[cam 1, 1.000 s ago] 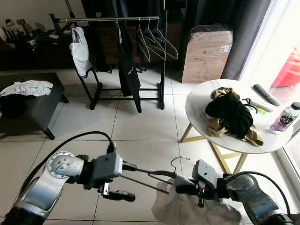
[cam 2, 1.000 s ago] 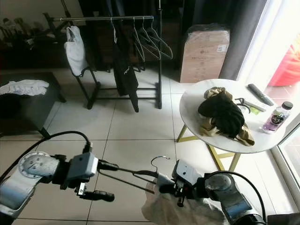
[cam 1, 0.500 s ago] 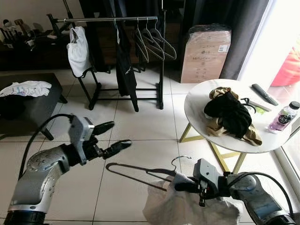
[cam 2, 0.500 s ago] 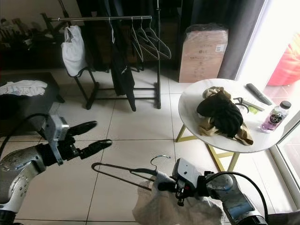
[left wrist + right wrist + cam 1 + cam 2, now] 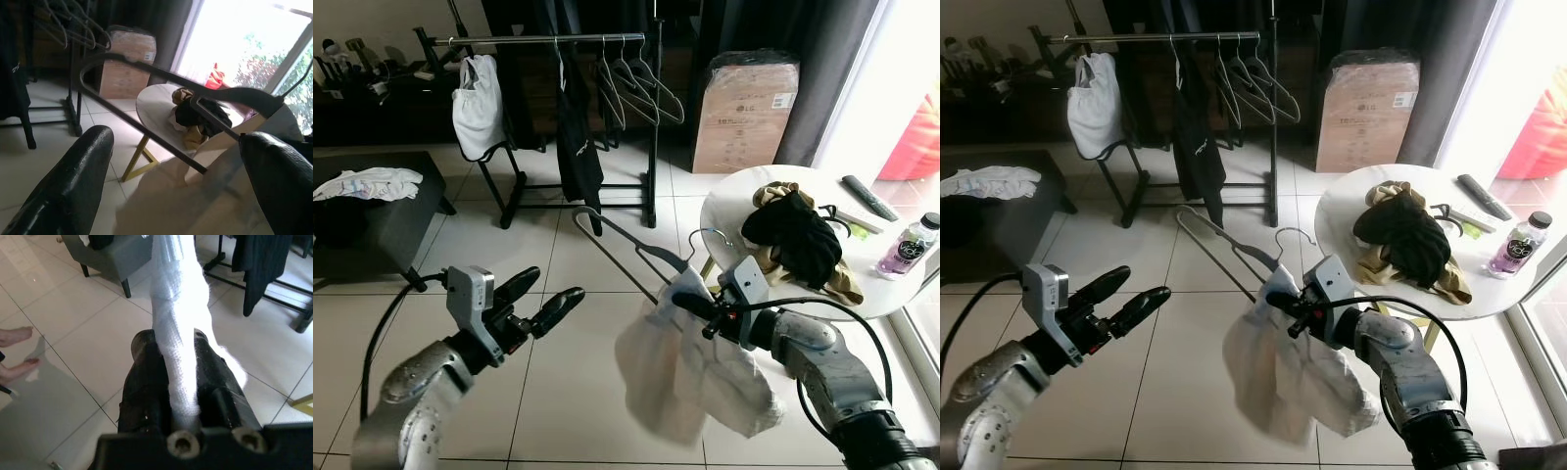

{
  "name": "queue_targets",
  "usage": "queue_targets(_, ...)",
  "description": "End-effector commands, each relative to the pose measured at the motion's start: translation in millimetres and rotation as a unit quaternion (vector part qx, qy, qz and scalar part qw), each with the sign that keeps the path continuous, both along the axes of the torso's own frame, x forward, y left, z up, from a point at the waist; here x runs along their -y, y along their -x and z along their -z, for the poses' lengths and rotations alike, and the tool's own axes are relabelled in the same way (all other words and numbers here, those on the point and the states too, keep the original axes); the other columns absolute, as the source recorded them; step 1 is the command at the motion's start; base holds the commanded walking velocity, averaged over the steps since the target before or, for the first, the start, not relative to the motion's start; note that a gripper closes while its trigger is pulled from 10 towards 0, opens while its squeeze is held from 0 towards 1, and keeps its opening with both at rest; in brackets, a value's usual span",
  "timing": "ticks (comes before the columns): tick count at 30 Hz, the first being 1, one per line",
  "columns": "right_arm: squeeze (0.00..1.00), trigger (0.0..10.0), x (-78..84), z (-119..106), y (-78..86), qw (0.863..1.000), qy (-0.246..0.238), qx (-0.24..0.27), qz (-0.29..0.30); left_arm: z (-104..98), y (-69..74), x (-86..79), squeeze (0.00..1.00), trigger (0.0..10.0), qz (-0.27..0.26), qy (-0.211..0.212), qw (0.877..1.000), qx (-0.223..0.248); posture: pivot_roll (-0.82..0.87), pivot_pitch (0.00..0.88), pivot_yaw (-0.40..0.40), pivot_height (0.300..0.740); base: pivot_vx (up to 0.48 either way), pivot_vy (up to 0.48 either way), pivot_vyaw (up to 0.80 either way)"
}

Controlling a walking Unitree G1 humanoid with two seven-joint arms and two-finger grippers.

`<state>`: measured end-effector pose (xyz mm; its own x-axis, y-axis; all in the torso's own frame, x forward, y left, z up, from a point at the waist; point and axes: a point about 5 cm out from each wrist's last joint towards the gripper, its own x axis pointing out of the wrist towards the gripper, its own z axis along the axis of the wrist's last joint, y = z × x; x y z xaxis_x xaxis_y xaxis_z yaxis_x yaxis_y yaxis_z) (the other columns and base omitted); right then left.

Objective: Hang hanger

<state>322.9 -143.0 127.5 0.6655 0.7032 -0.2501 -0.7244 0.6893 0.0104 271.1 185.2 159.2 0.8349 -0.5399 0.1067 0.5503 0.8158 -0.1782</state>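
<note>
Clothes rack (image 5: 553, 40): at the back, behind the open floor; garments and hangers on its rail
Cardboard box (image 5: 744, 111): right of the rack
Round table (image 5: 724, 211): front right; heap of clothes (image 5: 798, 240), remote (image 5: 868, 197) and bottle (image 5: 908, 248) on it
Low bench (image 5: 386, 220): far left; cloth (image 5: 372, 182) on top
Hanger (image 5: 626, 245): with its garment (image 5: 680, 367), between bench and table, before the rack

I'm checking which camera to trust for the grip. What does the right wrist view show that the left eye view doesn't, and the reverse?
Right wrist view alone: the right claw shut on the white garment, close up, and bare feet on the tiles. Left eye view alone: the open left claw, the hanger, the round table. Both: the clothes rack and the dark bench.
</note>
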Motion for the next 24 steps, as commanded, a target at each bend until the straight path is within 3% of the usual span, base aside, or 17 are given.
queue_targets(1,0.00,0.0,-6.2,-15,2.3,0.999,-0.022,0.021,-0.012,12,2.8,1.9,1.00,10.0,-0.028,-0.007,0.999,-0.019,-0.07,0.142,0.023,0.740,0.000,0.000,0.00)
queue_targets(8,0.00,0.0,-12.7,-34,12.1,0.997,-0.048,0.040,-0.047,40,-4.2,-10.6,1.00,10.0,-0.102,0.025,0.992,-0.070,-0.08,0.136,0.022,0.740,0.000,0.000,0.00)
queue_targets(11,0.00,0.0,-16.2,-38,17.9,0.995,-0.058,0.046,-0.068,53,-3.5,-8.5,1.00,10.0,-0.097,0.029,0.991,-0.087,-0.08,0.132,0.020,0.740,0.000,0.000,0.00)
queue_targets(12,0.00,0.0,-20.5,-41,26.1,0.992,-0.065,0.047,-0.093,61,-5.0,-4.4,0.21,10.0,-0.101,0.023,0.990,-0.097,-0.09,0.132,0.018,0.740,0.000,0.000,0.00)
queue_targets(13,0.00,0.0,-20.5,-41,26.1,0.992,-0.065,0.047,-0.093,61,-5.0,-4.4,0.21,10.0,-0.101,0.023,0.990,-0.097,-0.09,0.132,0.018,0.740,0.000,0.000,0.00)
queue_targets(14,0.00,0.0,-24.2,-41,34.4,0.990,-0.067,0.046,-0.114,66,-9.3,-0.7,0.00,10.0,-0.110,0.023,0.989,-0.101,-0.09,0.132,0.018,0.740,0.000,0.000,0.00)
queue_targets(18,0.00,0.0,-32.2,-44,47.2,0.985,-0.071,0.043,-0.151,73,-16.8,2.8,0.00,10.0,-0.117,0.018,0.987,-0.107,-0.10,0.143,0.014,0.740,0.000,0.000,0.00)
queue_targets(24,0.00,0.0,-49.9,-51,62.2,0.976,-0.081,0.046,-0.195,86,-17.2,19.8,0.00,10.0,-0.034,0.000,0.991,-0.129,-0.11,0.159,0.008,0.740,0.000,0.000,0.00)
